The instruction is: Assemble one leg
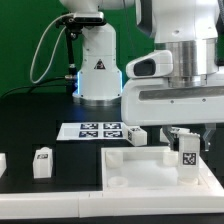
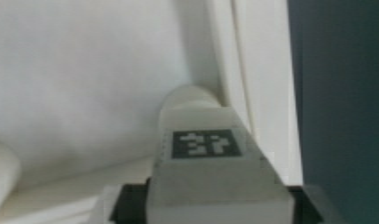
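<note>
Plainly, the gripper [image 1: 186, 146] is clamped on the leg [image 1: 188, 157] — its jaws press two opposite side faces of the block, and the code tag [image 2: 207, 143] faces out between them in the wrist view. The leg hangs upright over the large white panel [image 1: 130, 172], at the corner toward the exterior view's right, close against the raised rim [image 2: 257, 80]; whether its lower end already touches the panel floor I cannot tell. It looks like a light, rigid moulded piece. Its sides are smooth and so somewhat slippery, but nothing about it seems likely to crush under a firm squeeze. The flat sides are the sensible place to hold it — high enough to leave the lower end free for its seat in the corner, which is how it appears to be taken now. The grey peg is not visible. On the dark table [image 1: 30, 125], a spare leg [image 1: 41, 162] sits toward the exterior view's left, and a second spare leg [image 1: 135, 136] sits just beside the marker board [image 1: 97, 130].
</note>
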`<act>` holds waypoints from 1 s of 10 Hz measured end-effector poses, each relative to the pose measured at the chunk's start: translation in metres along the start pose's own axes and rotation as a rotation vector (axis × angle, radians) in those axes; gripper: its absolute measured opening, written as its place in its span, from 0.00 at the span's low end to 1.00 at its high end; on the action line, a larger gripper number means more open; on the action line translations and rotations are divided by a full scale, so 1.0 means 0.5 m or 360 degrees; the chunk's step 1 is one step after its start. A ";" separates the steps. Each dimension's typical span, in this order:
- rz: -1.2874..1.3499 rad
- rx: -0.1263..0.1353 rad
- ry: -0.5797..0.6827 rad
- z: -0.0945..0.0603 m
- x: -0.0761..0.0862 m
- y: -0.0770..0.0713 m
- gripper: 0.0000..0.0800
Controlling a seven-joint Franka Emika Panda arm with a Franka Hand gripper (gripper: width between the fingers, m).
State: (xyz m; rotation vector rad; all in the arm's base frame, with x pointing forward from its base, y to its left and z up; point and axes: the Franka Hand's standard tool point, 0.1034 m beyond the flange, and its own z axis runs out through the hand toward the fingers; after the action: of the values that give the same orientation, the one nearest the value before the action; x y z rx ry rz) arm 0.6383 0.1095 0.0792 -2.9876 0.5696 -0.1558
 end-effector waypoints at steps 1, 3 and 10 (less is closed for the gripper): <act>0.0187 -0.0006 0.0010 0.000 0.000 0.000 0.36; 0.0764 -0.0009 0.0032 0.002 -0.001 0.000 0.36; 0.1117 0.0044 0.0046 0.002 0.000 0.000 0.60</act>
State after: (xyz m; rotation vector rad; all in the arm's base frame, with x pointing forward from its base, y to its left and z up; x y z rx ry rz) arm 0.6385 0.1095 0.0784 -2.5656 1.5386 -0.1440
